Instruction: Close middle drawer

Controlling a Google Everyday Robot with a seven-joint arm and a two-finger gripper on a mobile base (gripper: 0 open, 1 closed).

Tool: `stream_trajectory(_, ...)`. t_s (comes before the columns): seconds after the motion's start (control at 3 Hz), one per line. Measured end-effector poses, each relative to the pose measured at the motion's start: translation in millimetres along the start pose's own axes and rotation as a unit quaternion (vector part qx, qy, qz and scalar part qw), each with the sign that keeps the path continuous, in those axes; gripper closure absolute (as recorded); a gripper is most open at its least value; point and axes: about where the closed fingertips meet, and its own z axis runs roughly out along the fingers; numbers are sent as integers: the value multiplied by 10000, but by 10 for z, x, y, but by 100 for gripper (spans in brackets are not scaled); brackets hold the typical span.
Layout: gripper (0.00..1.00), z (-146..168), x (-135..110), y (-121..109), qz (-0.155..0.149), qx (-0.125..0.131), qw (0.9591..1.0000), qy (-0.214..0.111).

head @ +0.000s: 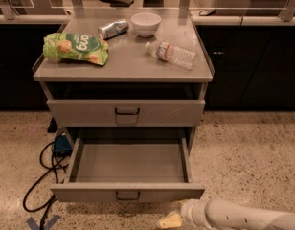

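The middle drawer (130, 163) of the grey metal cabinet stands pulled far out, its long tray bare. Its plain front panel (90, 192) carries a small dark wire handle (127, 195). The upper grey drawer front (80, 113) above it is shut. My gripper (169, 221) is at the bottom edge of the camera view, low and just in front of the open drawer's front panel, right of its handle. My white arm (238, 217) comes in from the lower right.
On the cabinet top (123, 63) lie a green snack bag (75, 48), a can (113, 28), a white bowl (145, 23) and a plastic bottle (170, 54). Black cables (42, 176) and a blue box (61, 144) lie on the speckled floor at left.
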Motion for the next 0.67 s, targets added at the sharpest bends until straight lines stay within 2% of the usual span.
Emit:
stream_trajectory(0.33,0,-57,-230,101,37,458,9985,-311)
stream_trajectory(0.67,0,-191,-528,158,-161,970,9930,-653)
